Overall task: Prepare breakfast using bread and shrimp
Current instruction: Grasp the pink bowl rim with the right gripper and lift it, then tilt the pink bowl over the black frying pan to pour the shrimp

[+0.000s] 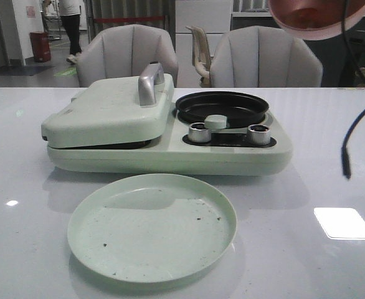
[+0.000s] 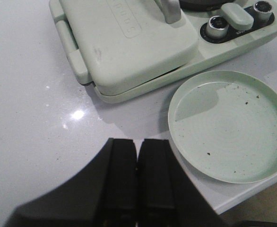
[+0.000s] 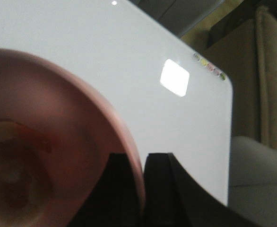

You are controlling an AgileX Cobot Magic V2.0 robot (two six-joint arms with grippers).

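Right tool [image 3: 142, 189] is pinching the pink bowl [image 3: 58, 142] rim up high, left tool [image 2: 137, 179] closed, empty: tip slowly, centred over the black pan [image 1: 222, 107], keeping shrimp [image 3: 15, 175] from overshooting.

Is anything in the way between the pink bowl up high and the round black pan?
Nothing visible is. The right gripper holds the pink bowl by its rim, high above the table. The round black pan sits uncovered, with open air between them.

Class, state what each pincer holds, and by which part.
The right pincer grips the pink bowl by its rim, raised above the table. The left pincer is shut on nothing.
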